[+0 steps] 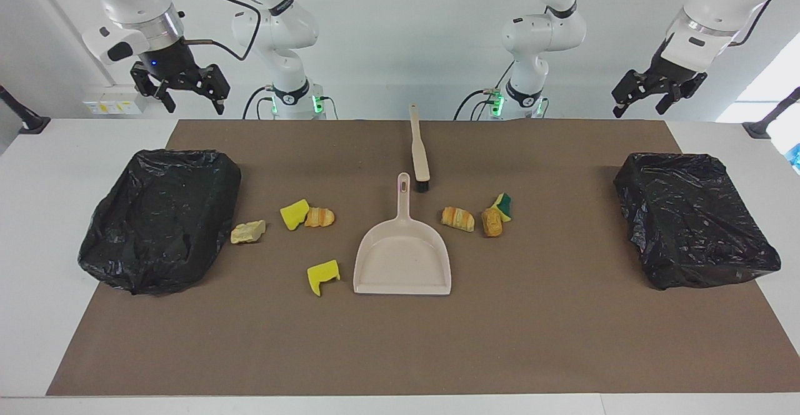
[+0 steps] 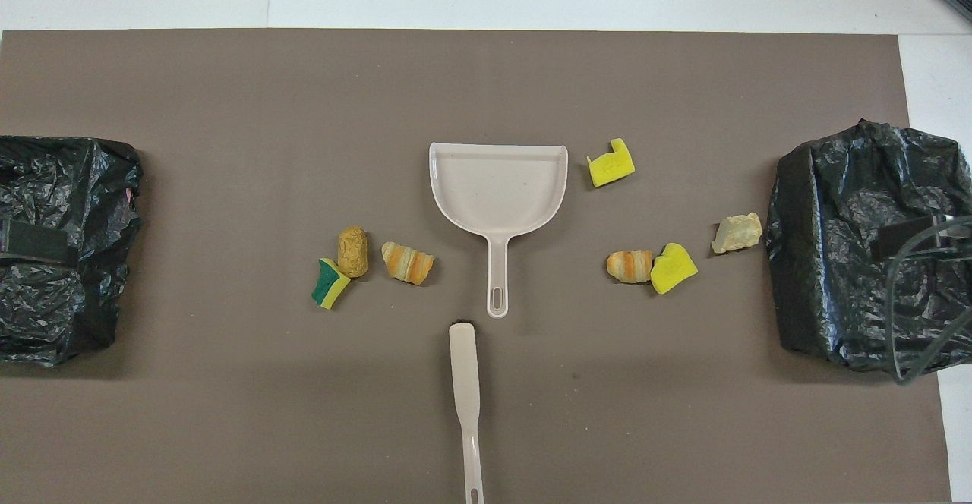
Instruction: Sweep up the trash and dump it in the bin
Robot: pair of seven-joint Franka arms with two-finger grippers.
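Several trash scraps lie on the brown mat on both sides of the beige dustpan (image 1: 403, 259) (image 2: 497, 189). Toward the right arm's end are a pale chunk (image 1: 247, 232), two yellow sponge bits (image 1: 294, 214) (image 1: 323, 274) and a bread lump (image 1: 319, 217). Toward the left arm's end are a bread lump (image 1: 457, 218), a brown lump (image 1: 492, 222) and a green-backed sponge (image 1: 502, 205). A bin lined with a black bag (image 1: 162, 221) (image 1: 694, 218) stands at each end. My right gripper (image 1: 195, 107) and left gripper (image 1: 639, 112) hang open and empty, high above the bins.
A beige brush (image 1: 419, 149) (image 2: 465, 382) lies nearer to the robots than the dustpan, bristle end almost touching the dustpan's handle. White table borders the mat on all sides but the robots' side.
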